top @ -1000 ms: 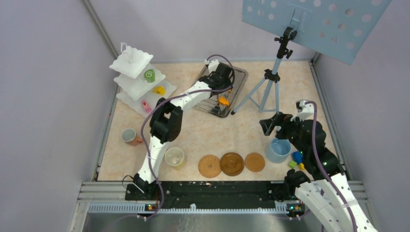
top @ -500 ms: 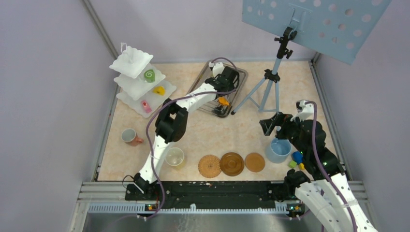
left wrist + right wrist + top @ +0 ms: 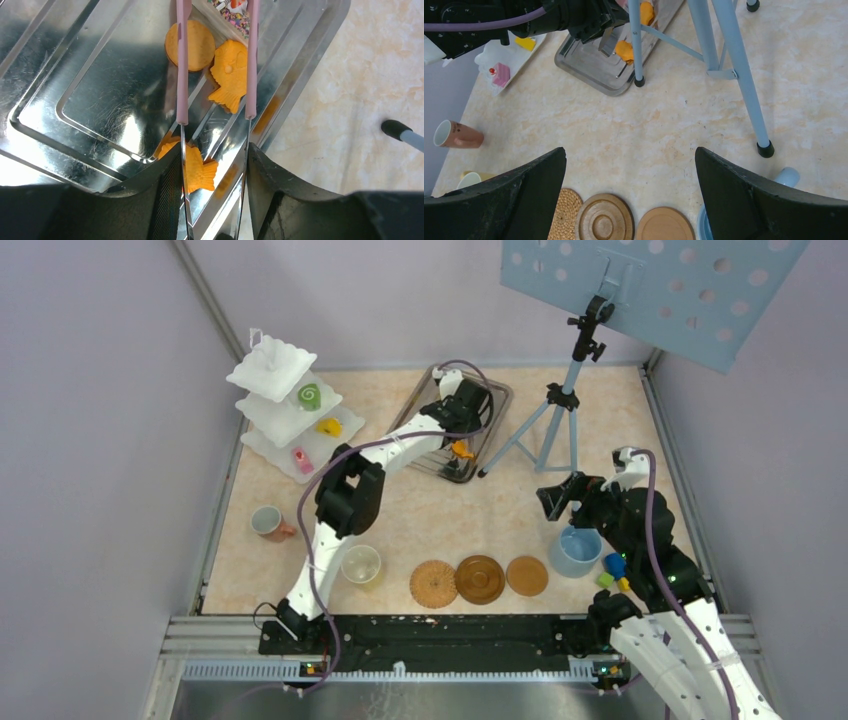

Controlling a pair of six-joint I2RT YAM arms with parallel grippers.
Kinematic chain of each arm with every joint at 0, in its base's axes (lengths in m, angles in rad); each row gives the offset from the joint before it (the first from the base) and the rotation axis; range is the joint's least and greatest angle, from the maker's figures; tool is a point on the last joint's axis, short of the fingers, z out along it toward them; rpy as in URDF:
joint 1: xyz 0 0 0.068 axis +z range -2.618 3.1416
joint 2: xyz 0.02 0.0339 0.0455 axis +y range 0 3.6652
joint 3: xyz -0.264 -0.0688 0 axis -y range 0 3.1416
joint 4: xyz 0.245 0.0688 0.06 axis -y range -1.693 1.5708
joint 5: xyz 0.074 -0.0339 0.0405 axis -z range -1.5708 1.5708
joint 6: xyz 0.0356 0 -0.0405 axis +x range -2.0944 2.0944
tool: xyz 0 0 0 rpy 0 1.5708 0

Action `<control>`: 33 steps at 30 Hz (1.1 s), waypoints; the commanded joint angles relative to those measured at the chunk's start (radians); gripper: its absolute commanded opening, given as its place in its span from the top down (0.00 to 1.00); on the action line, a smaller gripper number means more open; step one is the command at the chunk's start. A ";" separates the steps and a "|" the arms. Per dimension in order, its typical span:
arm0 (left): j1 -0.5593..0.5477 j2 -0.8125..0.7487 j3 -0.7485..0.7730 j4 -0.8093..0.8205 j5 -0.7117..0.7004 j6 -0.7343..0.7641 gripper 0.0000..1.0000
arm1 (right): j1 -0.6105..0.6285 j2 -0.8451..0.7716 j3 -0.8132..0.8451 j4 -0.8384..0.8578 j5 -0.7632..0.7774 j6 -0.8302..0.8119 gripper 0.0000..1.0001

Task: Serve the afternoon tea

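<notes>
Beige marbled bench (image 3: 420, 510), top view: white three-tier stand (image 3: 285, 405) at ten o'clock, steel tray (image 3: 495, 405) at twelve, three brown round coasters (image 3: 480, 579) at six.

Left wrist view: left tool (image 3: 214, 150) clamps pink tongs (image 3: 181, 60); orange fish-shaped biscuit (image 3: 230, 75) lies between their arms, in the tray.

Right wrist view: right tool (image 3: 629, 160) wide, empty.

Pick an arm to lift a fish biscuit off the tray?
Left. The left fingers hold tongs straddling a fish biscuit in the tray; the right fingers hang open by the coasters, far off.
</notes>
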 commanded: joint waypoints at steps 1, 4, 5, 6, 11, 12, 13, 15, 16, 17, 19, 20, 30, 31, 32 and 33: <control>0.005 -0.132 -0.024 0.088 0.041 0.064 0.86 | 0.010 -0.014 -0.003 0.029 0.004 0.002 0.02; 0.009 -0.158 -0.036 0.088 0.076 0.081 0.90 | 0.010 -0.014 -0.004 0.032 0.005 0.002 0.02; 0.010 -0.174 -0.046 0.089 0.081 0.087 0.91 | 0.010 -0.014 -0.003 0.031 0.005 0.001 0.02; 0.011 -0.191 -0.056 0.092 0.085 0.097 0.93 | 0.010 -0.014 -0.002 0.031 0.003 0.001 0.02; 0.030 -0.275 -0.123 0.095 0.125 0.167 0.99 | 0.010 -0.014 -0.001 0.031 0.003 0.002 0.02; 0.035 -0.293 -0.140 0.089 0.142 0.189 1.00 | 0.010 -0.014 -0.001 0.030 0.003 0.001 0.02; 0.043 -0.313 -0.155 0.075 0.161 0.210 1.00 | 0.010 -0.014 0.000 0.028 0.003 0.001 0.02; 0.062 -0.363 -0.198 0.033 0.188 0.251 1.00 | 0.010 -0.016 0.002 0.027 0.000 0.000 0.02; 0.071 -0.395 -0.227 0.017 0.214 0.278 1.00 | 0.010 -0.017 0.002 0.027 -0.001 0.000 0.02; 0.080 -0.431 -0.259 -0.003 0.241 0.309 1.00 | 0.010 -0.019 0.002 0.028 -0.002 -0.001 0.02; 0.092 -0.505 -0.313 -0.069 0.249 0.358 1.00 | 0.011 -0.023 0.001 0.029 -0.002 -0.001 0.02; 0.098 -0.541 -0.347 -0.124 0.248 0.389 1.00 | 0.011 -0.024 0.001 0.030 -0.003 -0.002 0.02; 0.162 -1.011 -0.539 -0.425 0.240 0.513 1.00 | 0.010 -0.019 -0.004 0.045 -0.014 -0.011 0.02; 0.169 -1.042 -0.542 -0.454 0.229 0.515 1.00 | 0.010 -0.016 -0.005 0.047 -0.014 -0.012 0.02; 0.175 -1.071 -0.541 -0.484 0.208 0.515 1.00 | 0.011 -0.013 -0.005 0.048 -0.013 -0.013 0.02; 0.180 -1.094 -0.538 -0.512 0.186 0.512 1.00 | 0.010 -0.010 -0.004 0.049 -0.013 -0.015 0.02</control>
